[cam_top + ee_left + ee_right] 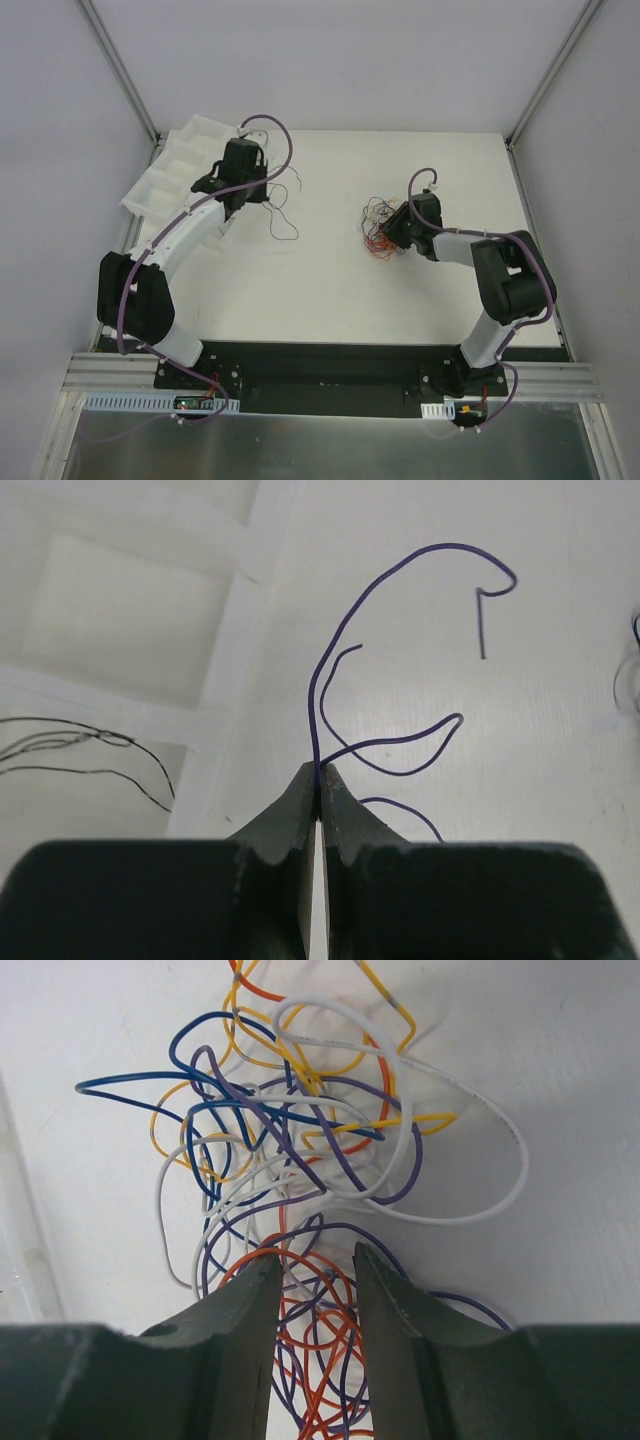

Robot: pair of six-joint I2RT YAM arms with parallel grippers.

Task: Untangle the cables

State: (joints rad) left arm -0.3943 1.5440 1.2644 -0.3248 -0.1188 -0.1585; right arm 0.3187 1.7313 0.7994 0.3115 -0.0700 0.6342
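"Which step?"

"Carrying a freed one to the tray, likely. On the white table [330, 290], well apart from the tray [160, 185], the cables [300, 1160] lie tangled at the right gripper [315, 1280] — jaws apart. The left gripper [318, 780] pinches one purple wire [342, 630] — next, probably drop it in the tray."

The left arm [185, 235] and right arm [485, 340] are built from white links and black joints, with a purple hose [283, 135] routed along each.
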